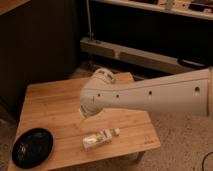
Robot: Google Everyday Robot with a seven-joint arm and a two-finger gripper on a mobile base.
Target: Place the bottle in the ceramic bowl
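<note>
Bottle [100, 139] lies on its side near the front edge of the table [52, 100], its white cap pointing right. We see the bowl [32, 147] at the front left corner, well apart from the bottle. The gripper [85, 113] hangs over the middle of the table, just behind and above the bottle, and is largely hidden under the end of the thick white arm [150, 95] that reaches in from the right. We take its jaws to stand wide apart. They hold nothing and touch nothing: the bottle rests free on the wood, clear of them.
</note>
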